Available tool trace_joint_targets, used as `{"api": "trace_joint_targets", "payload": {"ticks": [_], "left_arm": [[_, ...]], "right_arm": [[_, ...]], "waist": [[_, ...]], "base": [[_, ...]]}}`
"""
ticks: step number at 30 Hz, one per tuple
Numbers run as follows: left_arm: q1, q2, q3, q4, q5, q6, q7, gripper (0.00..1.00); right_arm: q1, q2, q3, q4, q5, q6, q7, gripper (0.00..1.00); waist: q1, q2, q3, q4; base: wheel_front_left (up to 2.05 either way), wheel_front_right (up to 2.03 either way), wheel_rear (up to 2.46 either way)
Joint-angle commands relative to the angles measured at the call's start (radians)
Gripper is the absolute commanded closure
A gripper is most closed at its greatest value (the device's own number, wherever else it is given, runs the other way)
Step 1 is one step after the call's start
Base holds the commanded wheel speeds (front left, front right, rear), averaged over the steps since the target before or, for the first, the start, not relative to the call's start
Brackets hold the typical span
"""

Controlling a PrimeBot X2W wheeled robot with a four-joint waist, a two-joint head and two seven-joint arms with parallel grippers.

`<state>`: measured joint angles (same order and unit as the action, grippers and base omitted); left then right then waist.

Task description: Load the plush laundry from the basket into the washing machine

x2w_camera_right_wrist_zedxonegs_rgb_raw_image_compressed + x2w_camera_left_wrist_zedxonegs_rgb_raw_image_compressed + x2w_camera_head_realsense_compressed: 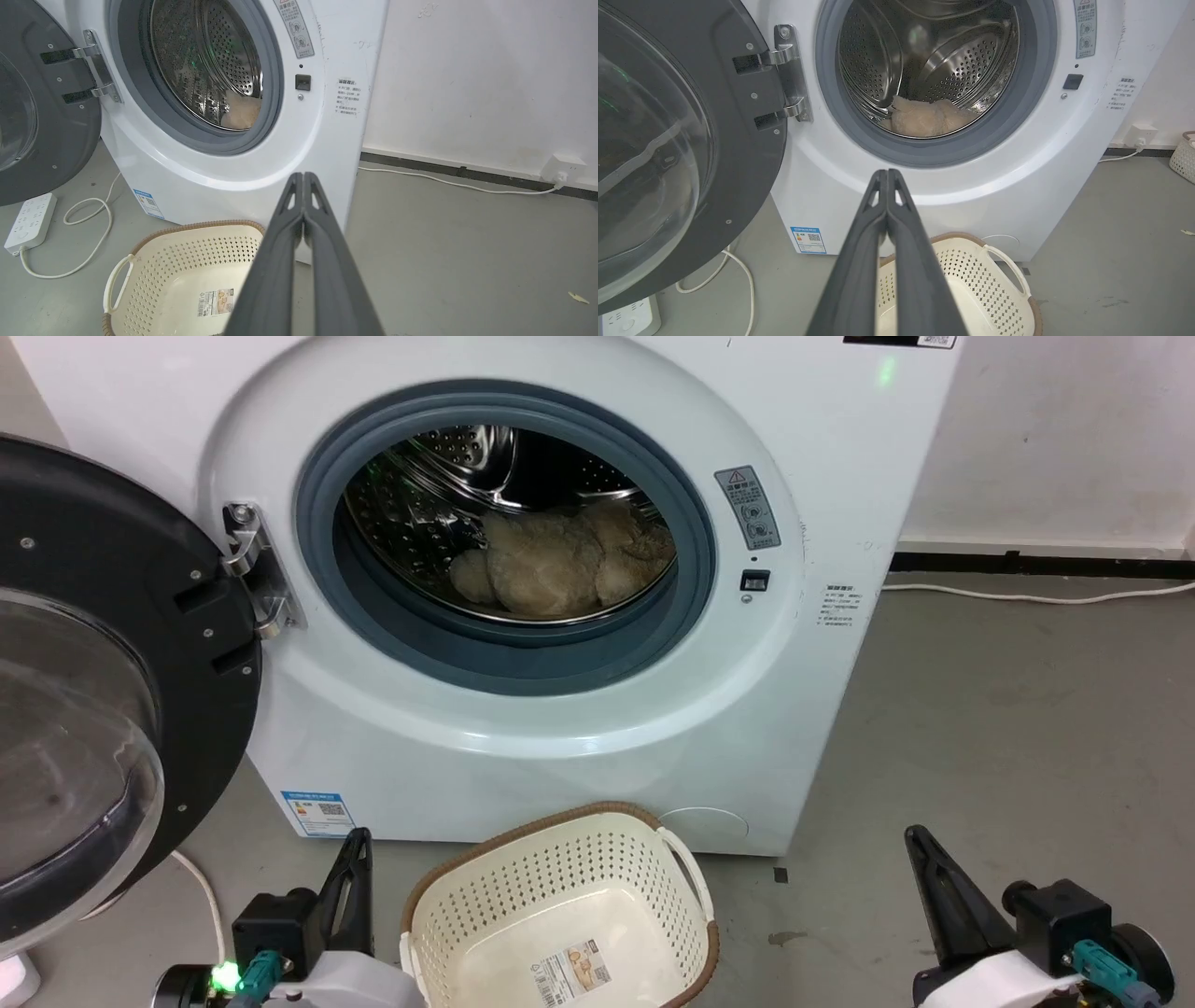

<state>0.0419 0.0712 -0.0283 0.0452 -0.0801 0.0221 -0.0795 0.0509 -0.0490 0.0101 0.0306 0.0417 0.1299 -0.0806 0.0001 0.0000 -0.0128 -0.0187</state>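
The beige plush laundry (pixel 565 565) lies inside the steel drum of the white washing machine (pixel 597 747), whose black-framed glass door (pixel 84 709) hangs open to the left. The cream perforated basket (pixel 523 896) stands on the floor before the washer, holding nothing but the label (pixel 571 971) on its bottom. My left gripper (pixel 358 840) rests left of the basket, fingers pressed together with nothing between them (pixel 887 173). My right gripper (pixel 913 835) sits to the basket's right, also shut on nothing (pixel 303 176). The plush (pixel 924 119) shows low in the drum in the left wrist view.
A white power strip (pixel 29 223) and looped cable (pixel 88 219) lie on the grey floor under the open door. Another cable (pixel 448 181) runs along the wall to a socket (pixel 563 169). A second basket (pixel 1184 156) peeks in at the far right.
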Motion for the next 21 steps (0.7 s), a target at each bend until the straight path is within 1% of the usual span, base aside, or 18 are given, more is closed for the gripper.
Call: {"api": "trace_joint_targets", "payload": {"ticks": [1,21], "left_arm": [[-0.012,-0.005,0.003,-0.008,0.012,-0.005,0.005,1.0],[-0.029,-0.014,0.018,-0.029,0.051,-0.015,0.048,1.0]], "right_arm": [[-0.016,-0.001,-0.002,-0.007,-0.008,0.001,0.005,1.0],[-0.036,-0.001,-0.007,-0.021,-0.028,0.001,0.049,1.0]], "waist": [[-0.0001,0.0,0.0,0.001],[-0.0001,0.0,0.008,0.011]], "base": [[0.0,0.0,0.0],[0.0,0.0,0.0]]}}
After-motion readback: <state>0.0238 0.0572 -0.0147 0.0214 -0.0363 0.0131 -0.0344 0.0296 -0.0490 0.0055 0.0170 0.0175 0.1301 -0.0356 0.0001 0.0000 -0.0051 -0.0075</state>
